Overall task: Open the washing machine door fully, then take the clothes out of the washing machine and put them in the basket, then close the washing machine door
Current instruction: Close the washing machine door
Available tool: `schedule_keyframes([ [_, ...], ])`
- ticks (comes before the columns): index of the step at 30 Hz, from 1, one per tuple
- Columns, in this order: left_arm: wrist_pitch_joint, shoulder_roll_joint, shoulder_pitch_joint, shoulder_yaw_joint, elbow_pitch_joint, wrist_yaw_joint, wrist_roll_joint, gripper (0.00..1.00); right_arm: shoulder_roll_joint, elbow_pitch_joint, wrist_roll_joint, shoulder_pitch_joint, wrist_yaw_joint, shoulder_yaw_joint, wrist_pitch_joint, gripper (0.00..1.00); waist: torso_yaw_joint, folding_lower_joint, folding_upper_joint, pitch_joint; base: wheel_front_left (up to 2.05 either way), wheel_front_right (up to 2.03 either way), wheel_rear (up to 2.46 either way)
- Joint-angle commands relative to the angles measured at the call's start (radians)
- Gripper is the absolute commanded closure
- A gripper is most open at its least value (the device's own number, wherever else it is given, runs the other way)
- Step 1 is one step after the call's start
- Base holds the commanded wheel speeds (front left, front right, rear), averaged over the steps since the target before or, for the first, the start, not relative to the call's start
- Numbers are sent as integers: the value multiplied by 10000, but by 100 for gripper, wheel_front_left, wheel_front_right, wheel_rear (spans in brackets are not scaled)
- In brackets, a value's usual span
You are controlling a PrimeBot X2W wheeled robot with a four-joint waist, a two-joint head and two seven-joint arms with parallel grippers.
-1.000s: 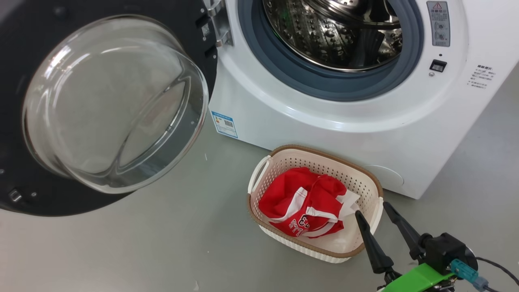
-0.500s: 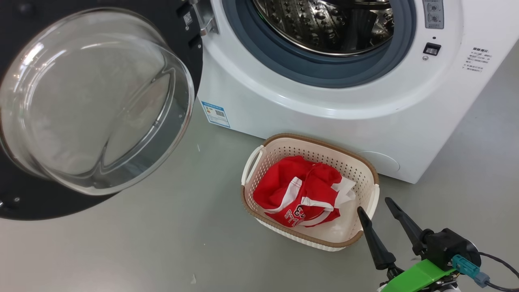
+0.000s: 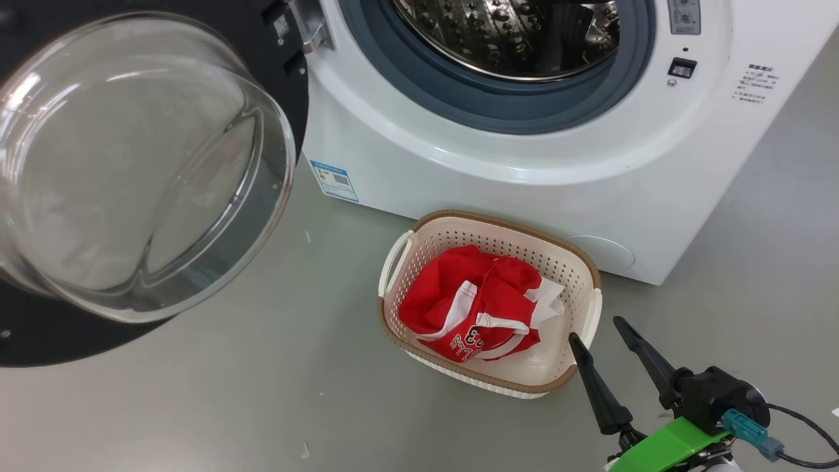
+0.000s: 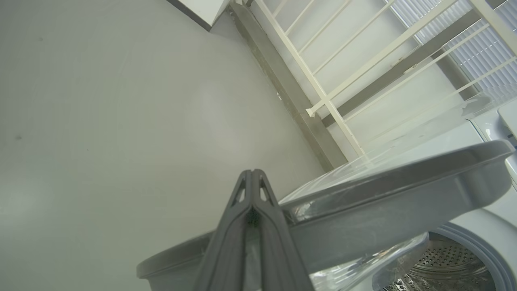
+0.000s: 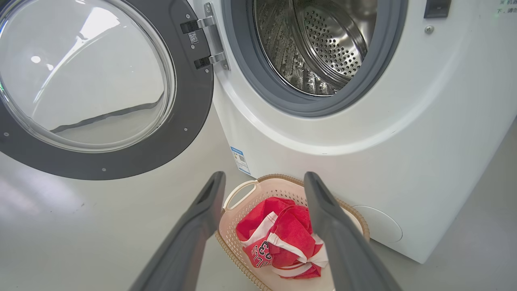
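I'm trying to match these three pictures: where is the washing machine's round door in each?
Head view: the washing machine door at the left, swung open, glass bulging toward camera.
Left wrist view: door lower right, a grey rim seen edgewise.
Right wrist view: door upper left, open.
Shared landmark: the steel drum, top centre in head and right wrist views, bottom right in left wrist.
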Motion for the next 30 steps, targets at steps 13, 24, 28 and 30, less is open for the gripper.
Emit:
schedule_keyframes([
  [13, 1849, 892, 211, -120, -456, -55, -745, 100, 13, -206, -54, -125, 62, 287, -65, 0, -114, 0, 0, -62, 0, 0, 0],
  [24, 3221, 810, 1039, -618, -2103, -55, -1190, 100, 151, -211, 19, 1, 62, 261, -65, 0, -144, 0, 0, -393, 0, 0, 0],
  [28, 3628, 774, 1447, -899, -3096, -55, -1311, 100, 189, -216, 42, 31, 62, 212, -65, 0, -137, 0, 0, -495, 0, 0, 0],
  [30, 3972, 775, 1652, -1082, -3667, -55, -1405, 100, 201, -235, 52, 54, 62, 175, -65, 0, -135, 0, 0, -548, 0, 0, 0],
])
